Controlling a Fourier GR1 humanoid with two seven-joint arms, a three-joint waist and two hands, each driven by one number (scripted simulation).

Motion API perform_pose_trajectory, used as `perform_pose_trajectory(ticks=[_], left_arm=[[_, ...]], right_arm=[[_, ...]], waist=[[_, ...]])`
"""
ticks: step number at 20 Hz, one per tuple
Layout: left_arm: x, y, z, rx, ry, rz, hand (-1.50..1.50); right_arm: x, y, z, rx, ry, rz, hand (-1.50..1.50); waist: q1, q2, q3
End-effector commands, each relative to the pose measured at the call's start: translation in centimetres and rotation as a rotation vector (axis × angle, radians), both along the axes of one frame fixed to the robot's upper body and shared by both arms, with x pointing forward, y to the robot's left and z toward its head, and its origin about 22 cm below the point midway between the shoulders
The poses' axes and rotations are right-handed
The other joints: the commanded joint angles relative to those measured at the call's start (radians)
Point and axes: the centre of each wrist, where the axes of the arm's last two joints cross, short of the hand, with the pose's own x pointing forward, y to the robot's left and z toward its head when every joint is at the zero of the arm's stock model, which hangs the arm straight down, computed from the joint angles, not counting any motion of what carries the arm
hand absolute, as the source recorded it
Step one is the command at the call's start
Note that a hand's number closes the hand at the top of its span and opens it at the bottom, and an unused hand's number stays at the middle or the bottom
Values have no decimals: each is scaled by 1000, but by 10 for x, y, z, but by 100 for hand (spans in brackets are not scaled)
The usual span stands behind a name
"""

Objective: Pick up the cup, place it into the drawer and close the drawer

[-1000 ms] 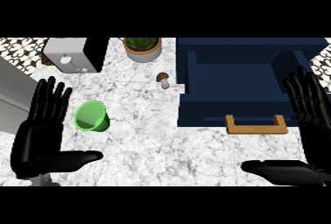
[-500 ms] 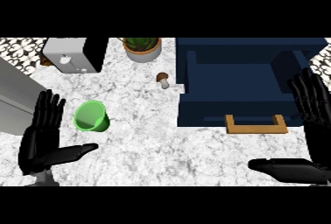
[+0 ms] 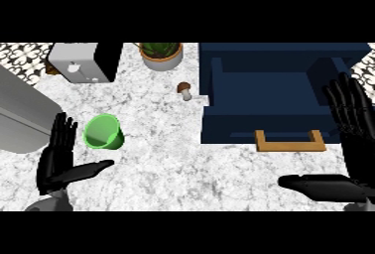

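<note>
At the far left you see a grey rounded appliance body [image 3: 18,119] cut off by the view's edge. Just inside it, your left robot hand [image 3: 60,161] stands low on the white marbled surface [image 3: 176,158], fingers straight and pointing up, thumb spread to the right, released and holding nothing. The green cup [image 3: 103,131] lies tipped on its side just right of those fingers, near them but apart as far as you can tell, its open mouth facing up-left toward the hand.

Behind the cup, at the back of the surface, you have a white-and-black toaster-like box [image 3: 84,62]. Right of it stands a potted plant [image 3: 162,53] in a pale pot. A small brown-capped mushroom [image 3: 185,91] sits on the surface in front of the plant, just beside the drawer's left wall.

The dark blue drawer [image 3: 275,94] is pulled open, interior visible, and its wooden handle [image 3: 290,142] projects from the front panel toward you. The cup is well apart from the drawer, not inside it.

At the right edge, your right robot hand [image 3: 350,149] shows fingers straight and upright, overlapping the drawer's right side, thumb extended to the left over the surface, released and holding nothing.
</note>
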Motion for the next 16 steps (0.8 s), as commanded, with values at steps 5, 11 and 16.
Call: perform_pose_trajectory(ticks=[5, 11, 16], left_arm=[[9, 29, -53, -32, 5, 34, -150], [13, 45, -65, -36, -2, 39, -150], [3, 37, -79, -41, -36, 35, -150]], right_arm=[[3, -1, 8, -6, -10, 4, -150], [8, -3, 11, 8, -5, 19, -150], [-7, -4, -27, 2, -4, -1, -150]], waist=[[-6, 2, -1], [-5, 2, -1], [-4, 1, 0]])
